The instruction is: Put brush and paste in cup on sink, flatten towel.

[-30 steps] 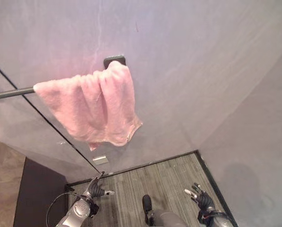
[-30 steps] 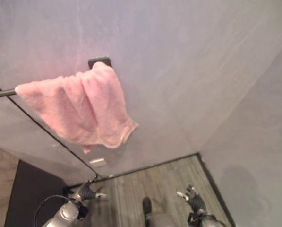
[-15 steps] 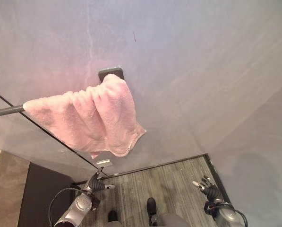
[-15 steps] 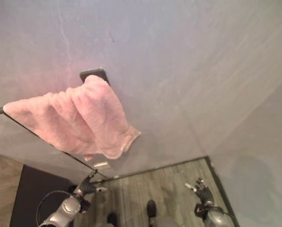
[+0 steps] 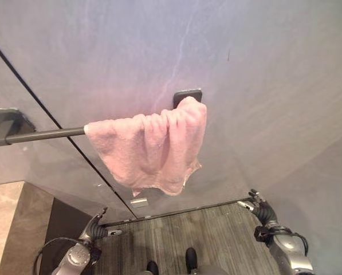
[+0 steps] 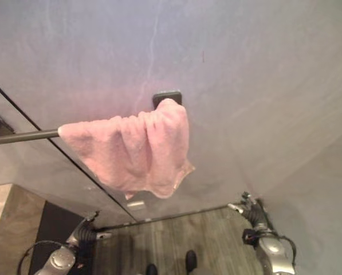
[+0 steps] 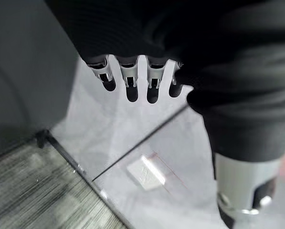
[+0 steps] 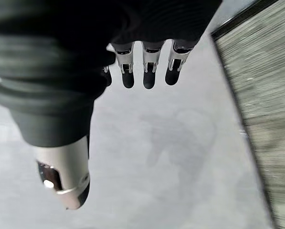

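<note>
A pink towel (image 5: 153, 148) hangs bunched and crumpled over the right end of a dark wall rail (image 5: 42, 134), against the rail's right bracket (image 5: 187, 95). My left hand (image 5: 95, 230) is low at the bottom left, well below the towel, its fingers (image 7: 128, 81) straight and holding nothing. My right hand (image 5: 260, 211) is low at the right near the wall corner, its fingers (image 8: 149, 67) also straight and empty. Both hands are apart from the towel.
A grey wall (image 5: 262, 74) fills the background, with a thin dark seam (image 5: 62, 132) running diagonally. A wood-grain floor (image 5: 211, 235) lies below. A stone-topped counter edge (image 5: 10, 223) with a dark side sits at the lower left. A small white plate (image 7: 146, 171) is on the wall.
The camera has turned left, so the towel sits further right and the rail's left bracket shows. My right hand has risen toward the wall; the left hand stays low.
</note>
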Controlling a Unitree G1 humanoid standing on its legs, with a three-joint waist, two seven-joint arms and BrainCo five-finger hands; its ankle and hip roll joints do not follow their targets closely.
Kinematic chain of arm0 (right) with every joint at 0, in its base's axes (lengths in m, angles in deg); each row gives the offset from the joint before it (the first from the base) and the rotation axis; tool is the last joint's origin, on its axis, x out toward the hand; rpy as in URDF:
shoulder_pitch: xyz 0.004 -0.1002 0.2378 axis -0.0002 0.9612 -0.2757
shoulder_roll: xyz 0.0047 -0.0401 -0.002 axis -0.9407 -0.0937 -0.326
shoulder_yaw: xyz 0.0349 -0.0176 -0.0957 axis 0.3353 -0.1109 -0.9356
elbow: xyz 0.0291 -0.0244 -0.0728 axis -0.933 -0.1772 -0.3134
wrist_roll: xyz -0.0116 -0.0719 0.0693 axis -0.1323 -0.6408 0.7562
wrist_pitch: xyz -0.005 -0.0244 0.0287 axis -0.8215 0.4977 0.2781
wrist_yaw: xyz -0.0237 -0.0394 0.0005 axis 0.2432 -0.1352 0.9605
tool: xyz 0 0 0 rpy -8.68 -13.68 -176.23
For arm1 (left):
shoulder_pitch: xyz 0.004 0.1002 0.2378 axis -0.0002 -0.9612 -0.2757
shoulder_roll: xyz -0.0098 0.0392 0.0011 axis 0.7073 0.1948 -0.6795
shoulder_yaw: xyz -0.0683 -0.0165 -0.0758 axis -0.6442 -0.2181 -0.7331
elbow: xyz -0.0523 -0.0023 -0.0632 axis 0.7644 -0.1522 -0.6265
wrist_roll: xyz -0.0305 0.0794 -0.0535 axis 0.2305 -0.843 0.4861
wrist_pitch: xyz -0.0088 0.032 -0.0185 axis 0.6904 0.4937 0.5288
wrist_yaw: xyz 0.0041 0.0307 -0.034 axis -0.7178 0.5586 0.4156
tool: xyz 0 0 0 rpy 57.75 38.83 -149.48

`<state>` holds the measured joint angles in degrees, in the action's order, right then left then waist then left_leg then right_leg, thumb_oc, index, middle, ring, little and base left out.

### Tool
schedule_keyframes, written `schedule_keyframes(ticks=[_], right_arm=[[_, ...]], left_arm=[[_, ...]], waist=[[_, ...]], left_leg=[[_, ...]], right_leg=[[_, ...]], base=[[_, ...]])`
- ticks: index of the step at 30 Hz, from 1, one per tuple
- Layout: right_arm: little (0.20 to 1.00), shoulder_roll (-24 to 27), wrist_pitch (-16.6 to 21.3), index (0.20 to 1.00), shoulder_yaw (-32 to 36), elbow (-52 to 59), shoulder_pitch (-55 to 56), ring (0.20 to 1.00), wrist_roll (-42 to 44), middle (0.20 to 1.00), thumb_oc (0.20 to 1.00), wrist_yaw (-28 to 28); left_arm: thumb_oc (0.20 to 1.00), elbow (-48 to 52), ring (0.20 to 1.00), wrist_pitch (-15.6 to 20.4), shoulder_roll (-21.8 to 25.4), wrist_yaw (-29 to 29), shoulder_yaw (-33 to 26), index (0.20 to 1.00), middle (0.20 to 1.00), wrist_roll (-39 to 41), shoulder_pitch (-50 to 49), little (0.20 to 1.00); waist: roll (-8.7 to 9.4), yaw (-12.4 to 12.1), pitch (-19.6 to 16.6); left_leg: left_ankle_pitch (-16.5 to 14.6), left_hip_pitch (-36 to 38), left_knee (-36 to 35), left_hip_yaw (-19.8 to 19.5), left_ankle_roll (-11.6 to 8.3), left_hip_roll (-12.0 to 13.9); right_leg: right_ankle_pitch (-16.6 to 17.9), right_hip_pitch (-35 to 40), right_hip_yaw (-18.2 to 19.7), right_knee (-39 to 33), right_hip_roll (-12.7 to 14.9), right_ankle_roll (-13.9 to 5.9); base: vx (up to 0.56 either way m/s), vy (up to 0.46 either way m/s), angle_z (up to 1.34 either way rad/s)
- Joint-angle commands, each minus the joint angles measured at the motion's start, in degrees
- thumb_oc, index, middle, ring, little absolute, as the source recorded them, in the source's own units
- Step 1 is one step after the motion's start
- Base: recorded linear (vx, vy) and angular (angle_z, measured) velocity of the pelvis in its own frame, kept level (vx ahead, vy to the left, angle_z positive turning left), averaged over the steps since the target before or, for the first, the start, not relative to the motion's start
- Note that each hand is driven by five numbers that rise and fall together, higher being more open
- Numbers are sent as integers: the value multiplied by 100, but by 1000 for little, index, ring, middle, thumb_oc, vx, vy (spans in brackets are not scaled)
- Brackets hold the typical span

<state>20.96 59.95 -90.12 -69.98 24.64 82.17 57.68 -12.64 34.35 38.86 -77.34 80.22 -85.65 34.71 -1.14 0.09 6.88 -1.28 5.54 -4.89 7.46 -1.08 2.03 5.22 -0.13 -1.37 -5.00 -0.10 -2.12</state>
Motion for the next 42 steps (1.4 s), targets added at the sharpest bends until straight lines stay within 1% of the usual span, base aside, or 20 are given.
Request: schedule_keyframes(ticks=[1,3,4,5,6,7,10,12,16,18,19,20,21,23,26,28,32,33,35,42], right_arm=[[1000,181,330,1000,278,434,93,1000,74,1000,1000,158],[1000,401,401,1000,470,773,219,1000,354,1000,1000,236],[1000,660,442,1000,530,1258,339,1000,585,1000,1000,493],[1000,661,436,1000,530,1269,351,1000,588,1000,1000,496],[1000,970,407,1000,438,1513,437,1000,705,1000,1000,663],[1000,971,407,1000,436,1514,437,1000,707,1000,1000,664],[1000,1618,349,1000,204,1784,331,1000,857,1000,1000,984],[1000,1914,290,1000,-22,1840,190,1000,1016,1000,1000,1133],[1000,2296,108,1000,-607,1870,-392,1000,1388,1000,1000,1230],[1000,2297,107,1000,-610,1869,-397,1000,1389,1000,1000,1230],[1000,2404,78,1000,-941,1829,-848,1000,1329,1000,1000,1232],[1000,2426,87,1000,-1067,1772,-1058,1000,1258,1000,1000,1173],[1000,2426,87,1000,-1068,1771,-1060,1000,1258,1000,1000,1173],[1000,2299,75,1000,-1481,1603,-1666,1000,1112,1000,1000,1069],[1000,2248,90,1000,-1818,1458,-2196,1000,728,1000,1000,940],[1000,1988,145,1000,-2065,1275,-2610,1000,613,1000,1000,832],[1000,1730,151,1000,-2195,1122,-2930,1000,548,1000,1000,729],[1000,1545,169,1000,-2242,1089,-3021,1000,635,1000,1000,700],[1000,1437,156,1000,-2316,1109,-3085,1000,672,1000,1000,714],[1000,1070,136,1000,-2433,1147,-3290,1000,666,1000,1000,622]], left_arm=[[1000,383,1000,418,629,-112,-214,1000,1000,224,-5,1000],[1000,970,1000,589,1077,-230,-343,1000,1000,275,-153,1000],[1000,1524,1000,729,1483,-345,-446,1000,1000,356,-246,1000],[1000,1549,1000,717,1490,-356,-462,1000,1000,363,-270,1000],[1000,1741,1000,803,1639,-463,-531,1000,1000,695,-311,1000],[1000,1747,1000,800,1640,-466,-536,1000,1000,698,-318,1000],[1000,2290,1000,934,2054,-716,-620,1000,1000,1222,-376,1000],[1000,2552,1000,976,2256,-780,-655,1000,1000,1453,-348,1000],[1000,2728,1000,955,2417,-845,-509,1000,1000,2093,132,1000],[1000,2728,1000,954,2416,-846,-511,1000,1000,2094,133,1000],[1000,2600,1000,953,2367,-817,-319,1000,1000,2203,430,1000],[1000,2642,1000,937,2345,-807,-255,1000,1000,2267,556,1000],[1000,2642,1000,937,2345,-807,-256,1000,1000,2267,556,1000],[1000,2678,1000,970,2258,-771,6,1000,1000,2314,987,1000],[1000,2818,1000,994,2220,-711,231,1000,1000,2209,1382,1000],[1000,2910,1000,1027,2024,-685,490,1000,1000,2276,1757,1000],[1000,2968,1000,1030,1843,-686,739,1000,1000,2277,2052,1000],[1000,2973,1000,1026,1674,-655,954,1000,1000,2265,2297,1000],[1000,2918,1000,1016,1493,-660,1088,1000,1000,2239,2399,1000],[1000,2857,1000,943,1039,-587,1289,1000,1000,2138,2556,1000]], waist=[[457,-135,-296],[472,-172,-278],[476,-195,-265],[477,-183,-269],[491,-206,-269],[490,-199,-270],[511,-270,-291],[529,-298,-298],[551,-344,-317],[550,-343,-315],[557,-347,-323],[559,-348,-318],[559,-347,-318],[570,-336,-308],[595,-332,-311],[643,-325,-308],[694,-312,-313],[715,-289,-323],[734,-258,-343],[718,-231,-311]], left_leg=[[193,-248,207,-57,-370,229],[269,-264,101,-182,-422,259],[315,-283,62,-263,-451,278],[314,-283,62,-273,-452,278],[350,-305,32,-310,-470,299],[351,-306,31,-315,-470,299],[411,-343,-11,-367,-510,305],[428,-372,-11,-394,-531,312],[464,-436,-11,-423,-569,332],[464,-436,-11,-423,-569,333],[474,-458,-11,-413,-578,336],[469,-462,-11,-400,-580,338],[469,-462,-11,-400,-580,338],[468,-472,-11,-357,-586,357],[463,-488,-11,-292,-600,386],[448,-504,-11,-217,-612,427],[438,-505,-11,-150,-622,458],[433,-507,-11,-141,-628,461],[420,-494,-11,-138,-633,460],[413,-489,-11,-105,-624,452]], right_leg=[[-116,-67,43,503,926,-873],[-148,-18,-168,489,948,-874],[-159,21,-291,464,956,-876],[-160,28,-301,461,956,-875],[-151,54,-377,413,967,-875],[-150,57,-382,410,967,-875],[-114,106,-471,307,973,-875],[-93,128,-518,256,982,-883],[-31,150,-580,140,978,-877],[-30,151,-580,139,977,-877],[-2,137,-583,120,976,-876],[11,137,-574,98,971,-875],[11,138,-574,98,971,-875],[42,113,-534,69,949,-865],[64,75,-497,36,918,-859],[85,32,-466,2,881,-851],[103,-3,-420,0,846,-848],[100,-7,-393,0,839,-837],[84,-1,-374,0,841,-834],[79,-30,-319,0,851,-826]], base=[[-29,-25,27],[-37,-34,36],[-26,-30,29],[-18,-25,51],[-3,-12,42],[-7,-22,41],[-12,-19,17],[-18,-20,6],[-17,-15,5],[-14,-2,5],[-16,-2,5],[0,0,0],[-13,-1,-5],[-14,4,-5],[-6,3,-3],[-1,-3,-2],[1,-9,-16],[8,3,-13],[9,3,-3],[-2,6,-4]])
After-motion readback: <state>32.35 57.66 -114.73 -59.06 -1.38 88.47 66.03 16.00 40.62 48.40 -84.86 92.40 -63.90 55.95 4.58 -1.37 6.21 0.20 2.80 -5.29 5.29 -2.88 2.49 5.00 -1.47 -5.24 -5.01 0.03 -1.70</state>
